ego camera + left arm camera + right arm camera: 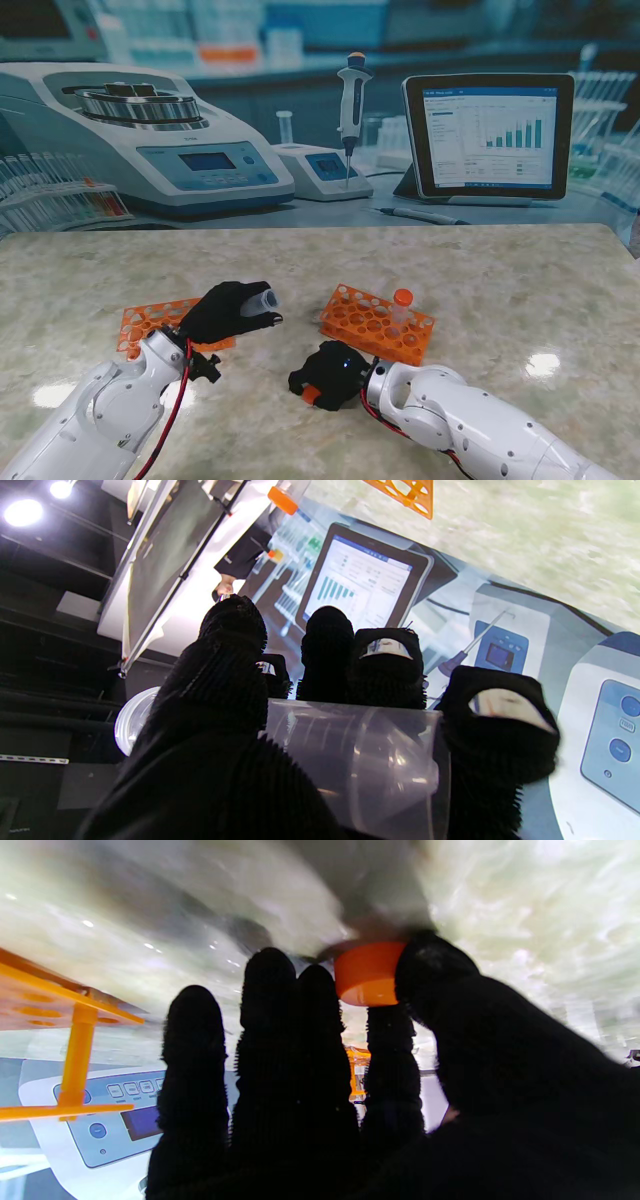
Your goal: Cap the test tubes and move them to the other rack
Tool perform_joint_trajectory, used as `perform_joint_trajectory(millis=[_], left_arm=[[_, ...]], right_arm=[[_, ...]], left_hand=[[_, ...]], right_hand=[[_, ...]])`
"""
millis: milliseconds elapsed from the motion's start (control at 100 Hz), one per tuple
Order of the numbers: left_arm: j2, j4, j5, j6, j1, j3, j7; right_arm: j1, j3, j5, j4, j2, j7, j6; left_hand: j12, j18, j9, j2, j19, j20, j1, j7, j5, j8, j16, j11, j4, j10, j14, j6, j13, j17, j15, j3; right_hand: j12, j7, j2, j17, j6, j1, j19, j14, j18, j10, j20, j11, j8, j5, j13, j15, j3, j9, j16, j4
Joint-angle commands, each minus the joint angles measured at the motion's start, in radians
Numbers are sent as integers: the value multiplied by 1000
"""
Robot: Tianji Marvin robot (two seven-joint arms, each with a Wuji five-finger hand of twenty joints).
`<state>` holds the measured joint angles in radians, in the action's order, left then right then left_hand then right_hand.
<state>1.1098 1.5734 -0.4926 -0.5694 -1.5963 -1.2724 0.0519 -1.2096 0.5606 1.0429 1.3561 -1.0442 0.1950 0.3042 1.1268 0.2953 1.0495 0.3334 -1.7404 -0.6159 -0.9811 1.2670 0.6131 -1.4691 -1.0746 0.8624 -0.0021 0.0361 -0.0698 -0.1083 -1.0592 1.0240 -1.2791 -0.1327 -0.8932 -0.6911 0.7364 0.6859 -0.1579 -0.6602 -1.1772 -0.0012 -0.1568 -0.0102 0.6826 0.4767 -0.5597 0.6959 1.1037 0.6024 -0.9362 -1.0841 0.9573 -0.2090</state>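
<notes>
My left hand point(228, 312) is shut on a clear uncapped test tube point(263, 299), held lying sideways above the table with its open mouth toward the right. The left wrist view shows the tube point(350, 760) across the palm under the black fingers point(385, 675). My right hand point(330, 374) rests low on the table near me, pinching an orange cap point(312, 395). The right wrist view has that cap point(367, 972) between thumb and forefinger against the tabletop. One orange rack point(375, 322) on the right holds a capped tube point(402, 303). Another orange rack point(150, 325) lies partly behind the left hand.
A marble table point(500, 290) carries both racks. Behind its far edge is a printed lab backdrop with a centrifuge point(150, 135), a pipette point(352, 100) and a tablet point(490, 135). The right forearm point(470, 420) crosses the near right.
</notes>
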Motion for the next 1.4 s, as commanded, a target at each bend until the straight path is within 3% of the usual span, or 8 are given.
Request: perform_joint_trajectory(millis=[0,810,1390], left_arm=[[-1,3,-1,3,-1,1,-4],[-1,2,0,5,0,1,-4],[-1,3,-1,3,-2,-2,-2]], right_arm=[[-14,-13,2,-34,2,-12,4],[-19,4,-8,-33,-4,12,42],[-34,40,-14,-9,-10,13,51]], left_hand=[[-12,-36,8,-48,-102,28,-9,78,14,-53,13,-6,-10,-32,16,-62,-13,21,10,5],[-13,-35,8,-49,-102,28,-7,78,14,-53,13,-7,-10,-31,16,-63,-13,21,10,5],[-13,-35,8,-50,-101,29,-7,78,14,-52,14,-6,-10,-32,16,-64,-13,20,11,6]], right_hand=[[28,-116,13,19,-86,-143,-21,1,30,42,-11,-29,-2,94,38,26,-78,-46,18,23],[27,-53,-25,74,-86,-232,-30,4,29,56,-20,4,-55,222,98,56,-185,-122,5,45],[26,-17,-28,83,-82,-244,-32,6,24,62,-22,18,-106,253,110,66,-199,-137,-3,51]])
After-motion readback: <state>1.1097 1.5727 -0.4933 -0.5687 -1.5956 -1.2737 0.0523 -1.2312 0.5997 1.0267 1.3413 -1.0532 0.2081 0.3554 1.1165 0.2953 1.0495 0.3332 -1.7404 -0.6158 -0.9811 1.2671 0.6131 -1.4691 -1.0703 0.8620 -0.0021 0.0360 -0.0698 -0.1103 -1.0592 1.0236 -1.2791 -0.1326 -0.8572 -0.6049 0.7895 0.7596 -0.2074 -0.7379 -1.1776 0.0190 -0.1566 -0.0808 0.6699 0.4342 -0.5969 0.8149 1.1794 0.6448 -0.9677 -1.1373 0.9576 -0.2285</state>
